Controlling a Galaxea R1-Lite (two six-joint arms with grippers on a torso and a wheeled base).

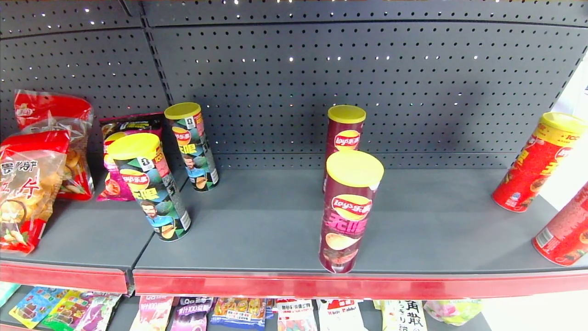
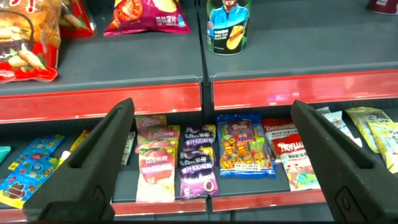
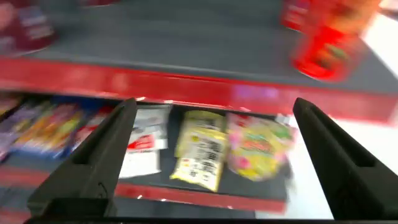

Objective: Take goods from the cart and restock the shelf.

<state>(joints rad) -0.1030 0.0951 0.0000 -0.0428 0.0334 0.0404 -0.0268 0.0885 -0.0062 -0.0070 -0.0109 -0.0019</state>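
Note:
The grey shelf holds two maroon chip cans with yellow lids, one near the front edge and one behind it. Two dark patterned cans stand to the left, and two red cans lean at the right end. My left gripper is open and holds nothing; it faces the lower shelf below the front dark can. My right gripper is also open and holds nothing. It sits below the red shelf edge, with the red cans above it.
Snack bags and a purple bag crowd the shelf's left end. The lower shelf carries rows of candy packets and a green bag. Bare shelf lies between the maroon and red cans. A perforated panel backs the shelf.

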